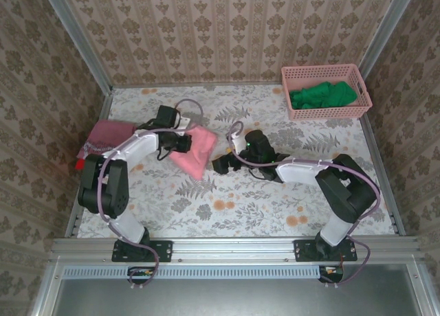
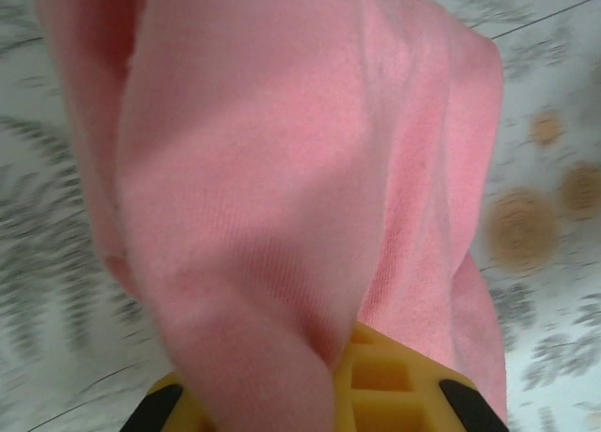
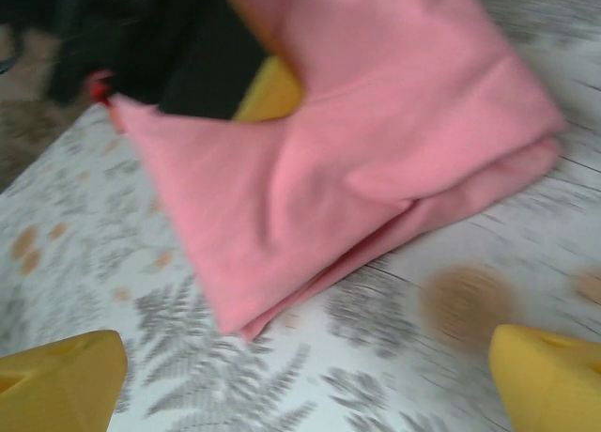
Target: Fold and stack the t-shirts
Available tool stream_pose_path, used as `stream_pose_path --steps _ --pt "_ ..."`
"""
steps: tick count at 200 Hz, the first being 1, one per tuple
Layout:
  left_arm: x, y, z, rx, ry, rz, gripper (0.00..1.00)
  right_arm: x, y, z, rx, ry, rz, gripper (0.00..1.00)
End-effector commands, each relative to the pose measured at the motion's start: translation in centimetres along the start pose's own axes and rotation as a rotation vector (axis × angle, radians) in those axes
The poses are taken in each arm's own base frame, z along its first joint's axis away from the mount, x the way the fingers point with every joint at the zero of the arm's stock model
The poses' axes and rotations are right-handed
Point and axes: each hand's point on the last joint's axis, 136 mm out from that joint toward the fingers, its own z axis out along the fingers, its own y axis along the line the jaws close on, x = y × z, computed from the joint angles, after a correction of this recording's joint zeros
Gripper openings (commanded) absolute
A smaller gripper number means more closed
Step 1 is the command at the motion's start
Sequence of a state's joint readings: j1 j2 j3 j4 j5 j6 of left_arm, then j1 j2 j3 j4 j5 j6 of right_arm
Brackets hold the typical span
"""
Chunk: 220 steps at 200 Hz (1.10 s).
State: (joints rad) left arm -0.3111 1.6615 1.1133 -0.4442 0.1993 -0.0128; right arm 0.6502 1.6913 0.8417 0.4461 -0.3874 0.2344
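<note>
Your right gripper [image 1: 221, 165] is released, fingers wide apart, just right of the folded pink shirt [image 1: 197, 153] mid-table. Your left gripper [image 1: 181, 143] is clenched on that shirt's left side. A red shirt [image 1: 108, 134] lies at the left edge, and the basket [image 1: 323, 74] sits far right.

The top camera overlooks the whole table [image 1: 240, 192] from above its near edge; both wrist cameras closely face the salmon-pink t-shirt [image 1: 196, 151], which all views share.

Beige damask-papered walls [image 1: 227, 27] around a fern-and-flower-patterned table [image 1: 275, 206], aluminium rail [image 1: 234, 246] along its near edge.
</note>
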Motion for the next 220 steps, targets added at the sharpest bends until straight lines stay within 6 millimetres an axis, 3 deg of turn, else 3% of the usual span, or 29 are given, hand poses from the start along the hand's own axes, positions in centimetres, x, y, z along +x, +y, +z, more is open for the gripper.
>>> stream_pose_path --steps 1,30,44,61,108,186,220 --pt "2.1 4.2 -2.7 -0.146 0.081 0.066 0.0 -2.9 4.2 0.7 -0.152 -0.091 -0.162 1.0" --pt "2.6 8.1 -5.7 -0.267 0.075 0.055 0.0 -4.1 8.2 0.7 -0.298 -0.106 -0.26 1.0" --pt "2.6 9.6 -6.9 -0.303 0.069 0.063 0.0 -3.7 10.5 0.4 -0.388 -0.088 -0.362 1.0" --pt "2.8 11.4 -8.2 -0.336 0.052 0.06 0.0 -2.9 11.7 0.6 -0.423 -0.048 -0.458 1.0" --pt "2.3 15.5 -10.8 -0.328 -0.032 -0.003 0.0 -3.5 12.3 1.6 -0.461 -0.038 -0.498 1.0" --pt "0.9 16.0 -16.9 -0.199 -0.114 -0.033 0.0 -2.2 11.4 2.4 -0.439 0.012 -0.471 1.0" --pt "1.1 17.8 -18.9 -0.254 -0.123 -0.04 0.0 -2.4 11.4 2.4 -0.437 0.014 -0.486 1.0"
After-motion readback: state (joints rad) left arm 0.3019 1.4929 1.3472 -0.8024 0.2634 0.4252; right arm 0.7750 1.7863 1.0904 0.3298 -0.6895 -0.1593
